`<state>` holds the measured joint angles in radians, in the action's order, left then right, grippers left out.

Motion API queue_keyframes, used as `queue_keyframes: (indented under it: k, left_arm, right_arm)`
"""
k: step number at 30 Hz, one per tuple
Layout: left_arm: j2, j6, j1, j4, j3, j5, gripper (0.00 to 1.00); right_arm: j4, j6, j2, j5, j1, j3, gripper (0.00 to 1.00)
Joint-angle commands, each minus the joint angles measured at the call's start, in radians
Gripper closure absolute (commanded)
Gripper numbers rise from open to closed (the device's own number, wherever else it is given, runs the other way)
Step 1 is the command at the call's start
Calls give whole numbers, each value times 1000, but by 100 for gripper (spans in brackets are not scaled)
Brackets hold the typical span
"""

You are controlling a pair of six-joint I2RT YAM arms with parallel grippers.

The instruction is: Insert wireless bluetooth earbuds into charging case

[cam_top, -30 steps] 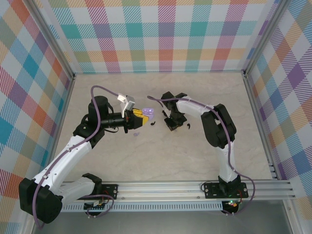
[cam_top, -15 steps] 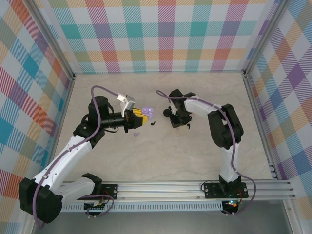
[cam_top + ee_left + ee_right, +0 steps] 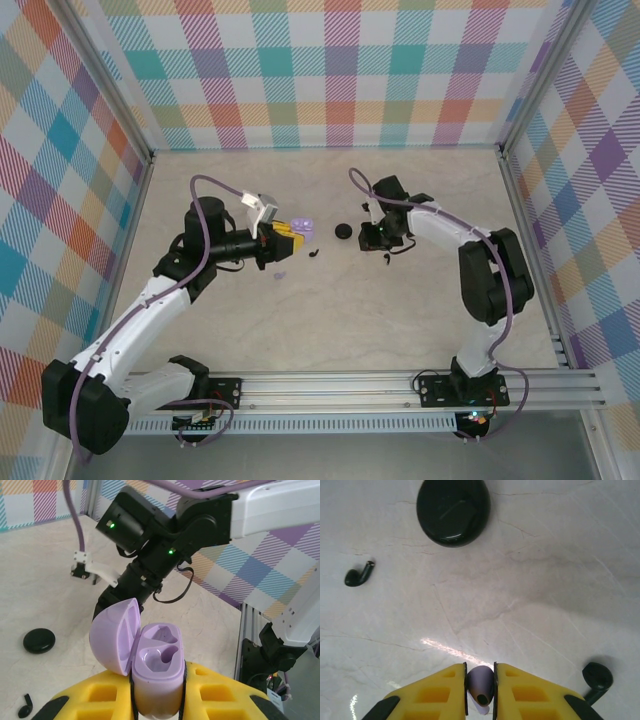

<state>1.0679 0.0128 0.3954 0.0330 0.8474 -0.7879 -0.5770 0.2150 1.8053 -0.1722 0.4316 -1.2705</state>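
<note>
My left gripper (image 3: 159, 681) (image 3: 284, 236) is shut on an open lilac charging case (image 3: 157, 672) (image 3: 303, 229), lid (image 3: 115, 635) swung to the left and both wells bare. My right gripper (image 3: 480, 674) (image 3: 373, 238) hangs just above the table, shut on a pale lilac earbud (image 3: 480, 685). A second lilac earbud (image 3: 281, 274) lies below the left gripper. One black earbud (image 3: 358, 576) (image 3: 315, 253) (image 3: 25, 706) lies between the grippers. Another black earbud (image 3: 596, 677) (image 3: 387, 261) lies close beside the right fingers.
A black round disc (image 3: 453, 510) (image 3: 342, 231) (image 3: 39, 641) lies shut on the table between the two grippers, just ahead of the right one. The pale marble table (image 3: 330, 320) is ringed by checked walls, with a metal rail (image 3: 400, 385) along its near edge.
The right gripper has moved right and farther back with the lilac earbud, uncovering the black disc. The left arm and case have barely shifted.
</note>
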Motion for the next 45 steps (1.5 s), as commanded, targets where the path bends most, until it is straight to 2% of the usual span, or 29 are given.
queue_keyframes:
  k: [1, 14, 29, 37, 45]
  left_arm:
    - [12, 54, -15, -70, -36, 22, 89]
    - [72, 189, -13, -305, -115, 19, 89]
    - [77, 201, 18, -469, -150, 35, 89]
    - [77, 193, 62, -553, -155, 45, 89]
    - [95, 200, 92, -545, -113, 53, 89]
  right_arm:
    - [68, 30, -74, -70, -5, 28, 82]
    - [158, 66, -308, -205, -5, 81, 81]
    - [396, 150, -496, -463, -2, 109, 80]
    - [514, 168, -547, -458, 35, 122, 80]
    - [612, 156, -581, -365, 102, 151, 81]
